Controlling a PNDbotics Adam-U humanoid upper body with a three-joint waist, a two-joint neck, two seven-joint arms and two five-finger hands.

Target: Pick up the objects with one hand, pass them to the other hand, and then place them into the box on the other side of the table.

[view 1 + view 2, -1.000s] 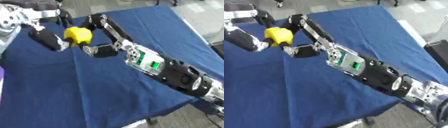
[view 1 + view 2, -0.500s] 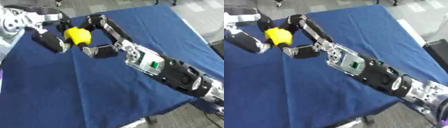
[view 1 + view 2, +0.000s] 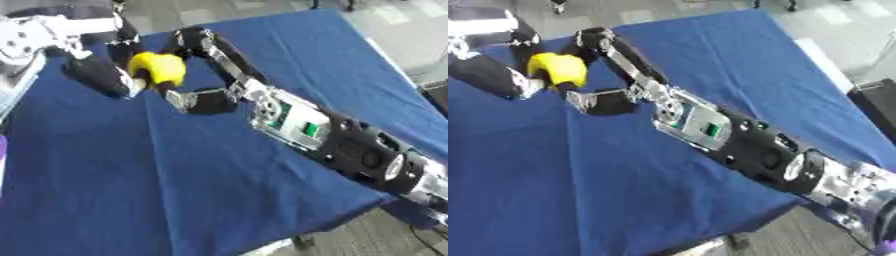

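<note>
Yellow and rounded, the object (image 3: 157, 70) sits in the upper left of the frame, pinched in the right hand (image 3: 197, 75) with the left hand (image 3: 101, 75) curling round it, so I'd let the left close fully before the right lets go.

Object (image 3: 157, 69): above the far left part of the surface (image 3: 219, 190), between the two hands.
Left hand (image 3: 103, 77): just left of the object, touching it.
Right hand (image 3: 206, 70): just right of the object, its arm running back to the near right corner.
</note>
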